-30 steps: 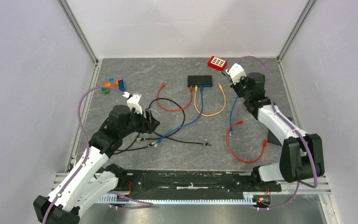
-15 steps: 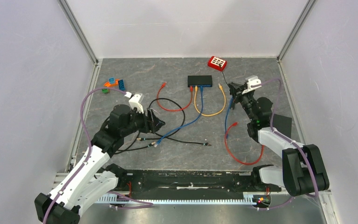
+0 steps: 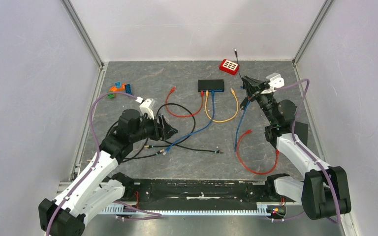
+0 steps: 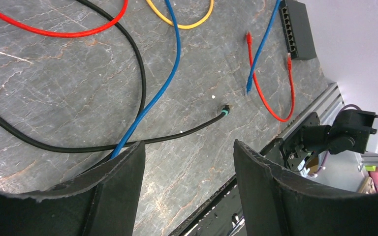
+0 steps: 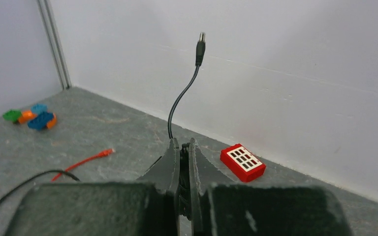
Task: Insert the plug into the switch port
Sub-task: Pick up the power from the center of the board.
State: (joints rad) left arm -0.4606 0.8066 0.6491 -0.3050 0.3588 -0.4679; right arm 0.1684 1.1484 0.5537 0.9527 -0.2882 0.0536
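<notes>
The plug (image 5: 200, 46) is a small black barrel tip on a thin black cable (image 5: 179, 105). It stands up in front of the back wall (image 3: 235, 50). My right gripper (image 5: 182, 142) (image 3: 246, 79) is shut on that cable a short way below the tip, right of the switch. The switch (image 3: 211, 85) is a flat black box with red, yellow and blue cables plugged into its front; its port row also shows in the left wrist view (image 4: 298, 29). My left gripper (image 3: 170, 129) hangs open above the loose black and blue cables, holding nothing.
A red keypad box (image 3: 229, 66) lies by the back wall, just beyond the right gripper (image 5: 242, 162). Toy bricks (image 3: 119, 89) sit at the left. Loose red (image 3: 250, 157), blue (image 3: 189, 132) and black (image 3: 177, 147) cables sprawl across the middle of the table.
The right arm has swung its elbow back to the right and tipped its gripper upward, so the cable end now stands up. The left gripper has crept slightly rightward, still open.
</notes>
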